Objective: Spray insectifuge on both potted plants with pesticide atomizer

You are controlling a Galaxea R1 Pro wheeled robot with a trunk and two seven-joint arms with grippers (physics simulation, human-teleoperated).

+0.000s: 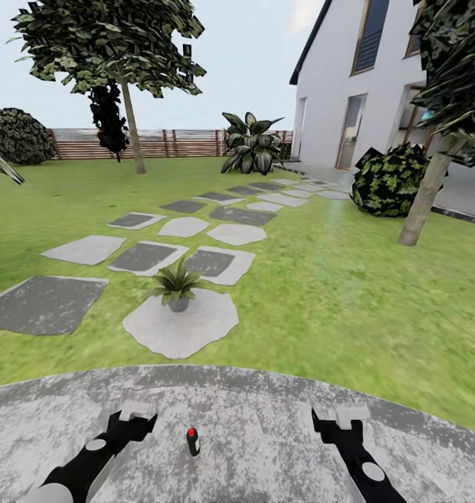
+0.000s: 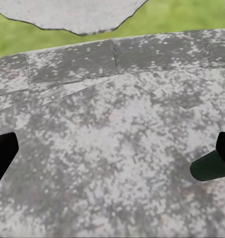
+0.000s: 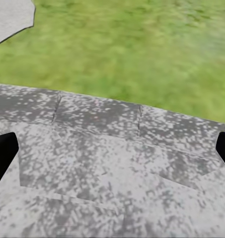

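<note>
In the head view, the pesticide atomizer (image 1: 193,441) stands upright in the lower middle of the frame, on the round grey stone patio (image 1: 265,412). It is a small dark bottle with a red top, and it is between my two arms, nearer to my left pincer (image 1: 137,410) than to my right pincer (image 1: 341,413). Nothing touches it.

Above it in the same frame, one potted plant (image 1: 176,285) sits on a pale stepping stone (image 1: 195,328) in the lawn (image 1: 349,300), just past the edge of the patio. Further stepping stones lead toward the upper middle, to a broad-leaved bush (image 1: 251,145) and a wooden fence (image 1: 161,142). A white house (image 1: 335,84) is at the upper right.

My left wrist view looks down on the speckled patio, with a strip of grass and part of the pale stone at the top of the frame. A dark green rounded shape (image 2: 210,166) comes in at the right edge; I cannot tell what it is. The dark fingers (image 2: 2,153) are at the two side edges, wide apart, with nothing between them.

My right wrist view has the patio edge and more grass. Its fingers (image 3: 3,152) are also far apart at the sides, and they hold nothing.
</note>
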